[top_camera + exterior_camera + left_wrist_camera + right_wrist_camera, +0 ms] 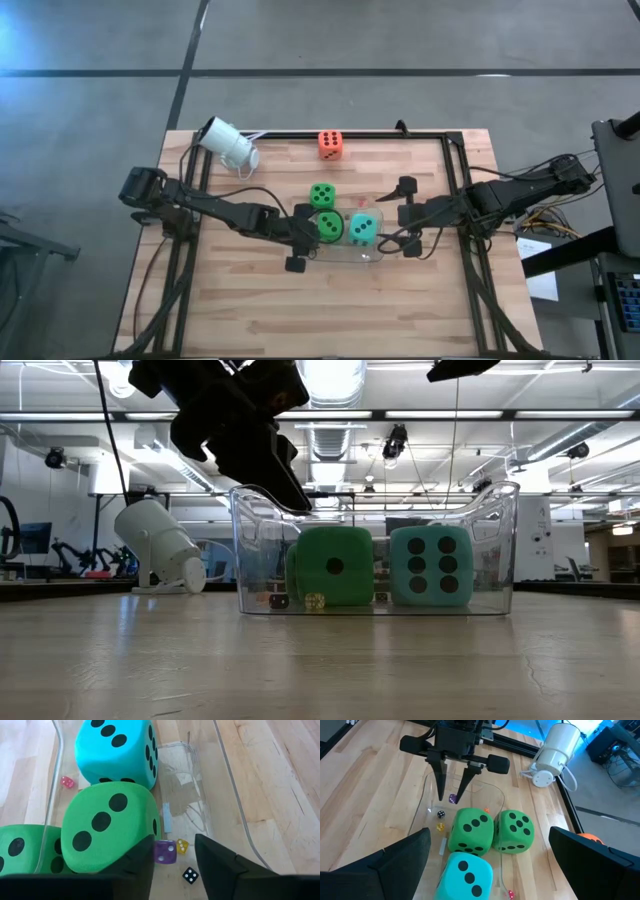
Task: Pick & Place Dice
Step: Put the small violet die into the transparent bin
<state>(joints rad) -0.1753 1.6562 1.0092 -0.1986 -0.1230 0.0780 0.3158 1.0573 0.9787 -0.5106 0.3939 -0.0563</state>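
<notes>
Hovering over the clear tray (pixel 340 252), the left gripper (pixel 451 797) has its jaws spread, empty; inside lie a green die (pixel 329 226) and teal die (pixel 362 229). Right gripper (pixel 405 215) spread wide beside the tray.

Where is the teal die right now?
In the high view, the teal die sits inside the clear tray at table centre, beside a green die on its left.
</notes>
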